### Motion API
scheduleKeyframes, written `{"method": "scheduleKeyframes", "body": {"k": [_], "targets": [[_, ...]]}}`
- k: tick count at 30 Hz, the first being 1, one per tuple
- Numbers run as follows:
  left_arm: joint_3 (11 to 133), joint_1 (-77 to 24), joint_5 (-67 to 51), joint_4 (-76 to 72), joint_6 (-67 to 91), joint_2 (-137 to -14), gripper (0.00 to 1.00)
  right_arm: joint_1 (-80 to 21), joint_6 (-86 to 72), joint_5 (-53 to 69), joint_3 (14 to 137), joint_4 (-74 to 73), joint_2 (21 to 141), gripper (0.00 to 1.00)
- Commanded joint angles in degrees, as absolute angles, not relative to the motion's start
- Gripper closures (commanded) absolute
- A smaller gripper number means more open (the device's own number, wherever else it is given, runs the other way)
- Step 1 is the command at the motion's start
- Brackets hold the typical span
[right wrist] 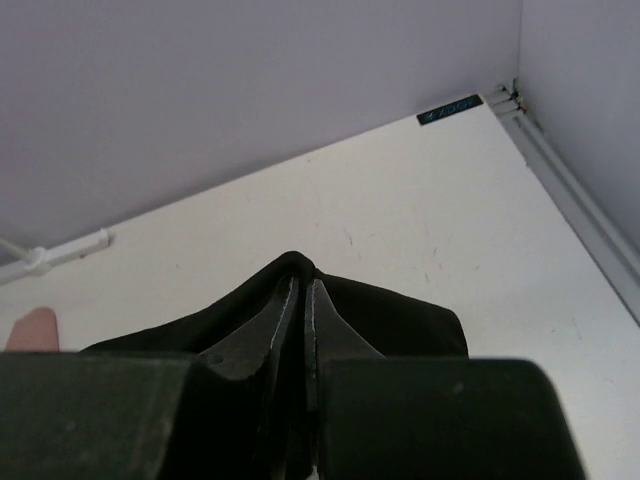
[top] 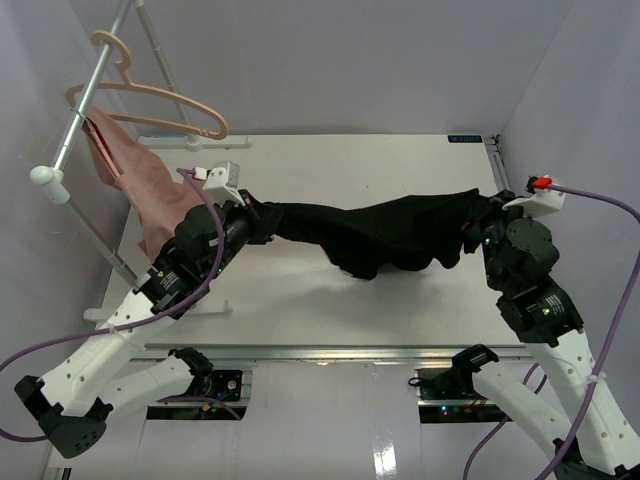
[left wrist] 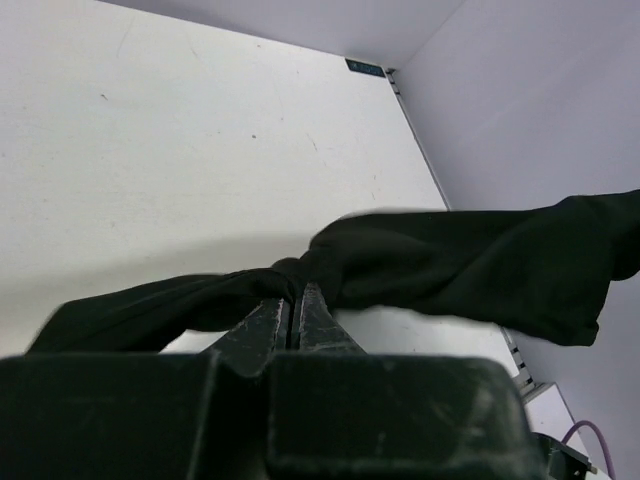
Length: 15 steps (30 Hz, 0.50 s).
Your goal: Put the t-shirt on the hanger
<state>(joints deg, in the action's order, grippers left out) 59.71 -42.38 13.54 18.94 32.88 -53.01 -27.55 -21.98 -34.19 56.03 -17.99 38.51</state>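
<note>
A black t-shirt [top: 380,235] hangs stretched between my two grippers above the white table. My left gripper [top: 262,218] is shut on its left end, seen pinched at the fingertips in the left wrist view [left wrist: 295,288]. My right gripper [top: 478,215] is shut on its right end, the cloth folded over the fingertips in the right wrist view [right wrist: 302,272]. The light tan wooden hanger [top: 150,100] hangs by its hook on the grey metal rail [top: 85,105] at the far left, apart from both grippers.
A pink garment [top: 150,190] hangs from the rail and drapes onto the table's left side, just left of my left arm. White walls close in the back and the right side. The table's raised edge [top: 505,175] runs along the right.
</note>
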Motion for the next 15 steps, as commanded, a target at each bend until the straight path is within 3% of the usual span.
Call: {"method": "scheduleKeyframes", "body": {"k": [1, 8, 15], "targets": [[61.3, -41.57, 13.75, 22.46, 33.06, -49.97, 1.0, -26.81, -16.42, -35.89, 62.48, -17.73, 43.64, 0.92], [59.69, -41.23, 17.55, 19.97, 32.53, -62.27, 1.0, -26.72, -10.57, -28.3, 65.22, -11.29, 67.32, 0.92], [59.76, -37.71, 25.39, 14.61, 30.55, -75.51, 1.0, -23.78, -4.28, -20.26, 77.83, -6.37, 90.33, 0.92]]}}
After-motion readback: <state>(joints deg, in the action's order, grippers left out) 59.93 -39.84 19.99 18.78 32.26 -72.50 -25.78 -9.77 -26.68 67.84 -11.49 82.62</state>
